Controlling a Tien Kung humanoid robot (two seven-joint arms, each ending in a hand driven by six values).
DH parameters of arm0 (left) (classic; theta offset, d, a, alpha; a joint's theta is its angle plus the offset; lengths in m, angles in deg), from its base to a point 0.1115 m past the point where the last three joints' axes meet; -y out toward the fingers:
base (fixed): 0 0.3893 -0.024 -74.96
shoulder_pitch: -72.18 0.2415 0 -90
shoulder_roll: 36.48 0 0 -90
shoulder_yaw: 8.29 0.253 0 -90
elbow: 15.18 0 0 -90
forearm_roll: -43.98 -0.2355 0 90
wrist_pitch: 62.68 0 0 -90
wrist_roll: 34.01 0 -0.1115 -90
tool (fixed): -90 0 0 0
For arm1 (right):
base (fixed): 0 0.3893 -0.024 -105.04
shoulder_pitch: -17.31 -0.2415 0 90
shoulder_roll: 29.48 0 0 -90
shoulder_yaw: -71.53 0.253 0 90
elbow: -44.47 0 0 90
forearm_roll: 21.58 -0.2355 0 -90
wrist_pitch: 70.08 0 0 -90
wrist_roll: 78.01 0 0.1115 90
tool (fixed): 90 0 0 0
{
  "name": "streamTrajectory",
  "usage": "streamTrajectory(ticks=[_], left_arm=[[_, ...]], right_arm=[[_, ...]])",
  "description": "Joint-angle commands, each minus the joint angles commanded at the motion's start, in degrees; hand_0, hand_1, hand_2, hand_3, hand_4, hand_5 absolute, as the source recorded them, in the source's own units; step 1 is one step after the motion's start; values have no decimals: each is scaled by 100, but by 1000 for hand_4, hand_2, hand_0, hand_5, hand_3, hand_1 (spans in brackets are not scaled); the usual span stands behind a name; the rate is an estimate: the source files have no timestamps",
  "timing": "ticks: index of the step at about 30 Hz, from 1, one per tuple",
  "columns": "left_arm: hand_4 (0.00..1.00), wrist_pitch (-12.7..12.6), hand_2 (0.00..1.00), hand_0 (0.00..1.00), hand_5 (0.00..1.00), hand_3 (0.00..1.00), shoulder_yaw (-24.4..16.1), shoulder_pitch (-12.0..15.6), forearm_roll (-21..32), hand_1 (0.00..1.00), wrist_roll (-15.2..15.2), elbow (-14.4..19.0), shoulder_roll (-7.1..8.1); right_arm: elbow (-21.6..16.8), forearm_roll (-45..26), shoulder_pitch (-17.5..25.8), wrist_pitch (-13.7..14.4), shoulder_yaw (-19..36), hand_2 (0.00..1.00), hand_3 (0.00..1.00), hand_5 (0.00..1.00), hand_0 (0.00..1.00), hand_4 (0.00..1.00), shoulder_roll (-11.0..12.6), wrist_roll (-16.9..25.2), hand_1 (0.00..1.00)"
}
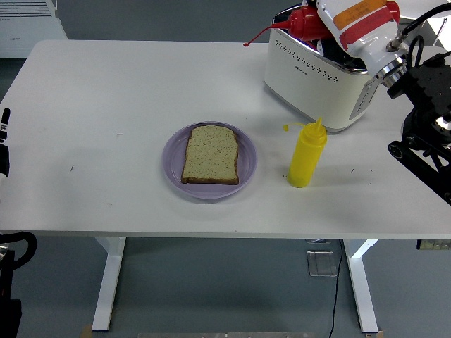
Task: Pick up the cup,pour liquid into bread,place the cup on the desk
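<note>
Robot hand (345, 24) and red bottle (304, 21) half cropped

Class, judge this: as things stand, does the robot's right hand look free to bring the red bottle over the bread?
Probably yes. The right hand holds the red bottle high above the toaster; between it and the bread lies bare table. The yellow bottle stands off to the side.

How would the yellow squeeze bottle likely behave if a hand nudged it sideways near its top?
The yellow squeeze bottle stands upright, tall over a narrow base, so a high push would probably tip it rather than slide it. Its round body would likely roll once down. It looks like soft plastic, probably yielding under a firm grip.
</note>
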Motion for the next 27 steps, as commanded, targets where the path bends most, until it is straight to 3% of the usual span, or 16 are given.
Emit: streamTrajectory(ticks=[9,17,21,24,27], left_arm=[[491,7,728,807,998,720,55,-14,-3,741,7,-7,-18],[491,-6,728,807,998,721,-29,-4,0,741,-3,-4,-5],[492,-1,728,807,998,719,1,-19,-2,740,1,-8,-14],[492,0,728,807,998,719,10,-22,-4,740,3,-11,-18],[492,-2,728,807,998,719,3,-24,-1,741,0,-13,-21]], right_arm=[[38,0,-209,-126,-1565,397,498,155,158,446,-8,119,291],[-59,0,-93,45,-958,399,495,149,159,433,45,8,293],[-161,0,55,243,-641,398,495,147,159,429,-39,18,295],[-302,-48,257,483,-355,398,495,147,159,429,-116,47,295],[-543,-649,568,768,42,397,493,150,160,424,-187,124,295]])
